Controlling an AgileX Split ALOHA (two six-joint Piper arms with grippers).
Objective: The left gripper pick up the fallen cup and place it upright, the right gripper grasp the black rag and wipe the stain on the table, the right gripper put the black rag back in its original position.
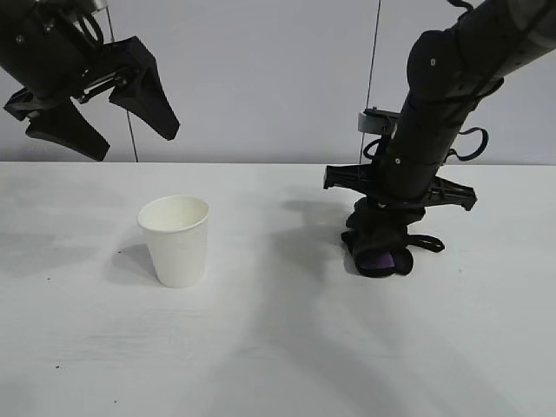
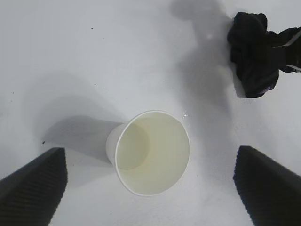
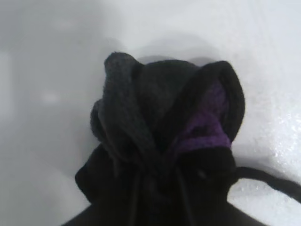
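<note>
The white paper cup (image 1: 175,241) stands upright on the white table (image 1: 78,347), left of centre. High above it and to the left hangs my left gripper (image 1: 139,145), open and holding nothing. The left wrist view looks down into the cup (image 2: 153,153), which sits between the spread fingers (image 2: 33,188), well apart from both. My right gripper (image 1: 382,228) points down at a slant, right of centre, shut on the black rag (image 1: 384,259). The rag rests on the table with its purple patch showing. In the right wrist view the bunched rag (image 3: 160,117) hides the jaws. No stain shows in any view.
A thin black loop strap (image 1: 426,244) trails from the rag onto the table to its right. Bare tabletop lies between the cup and the rag and along the front. A plain wall stands behind the table.
</note>
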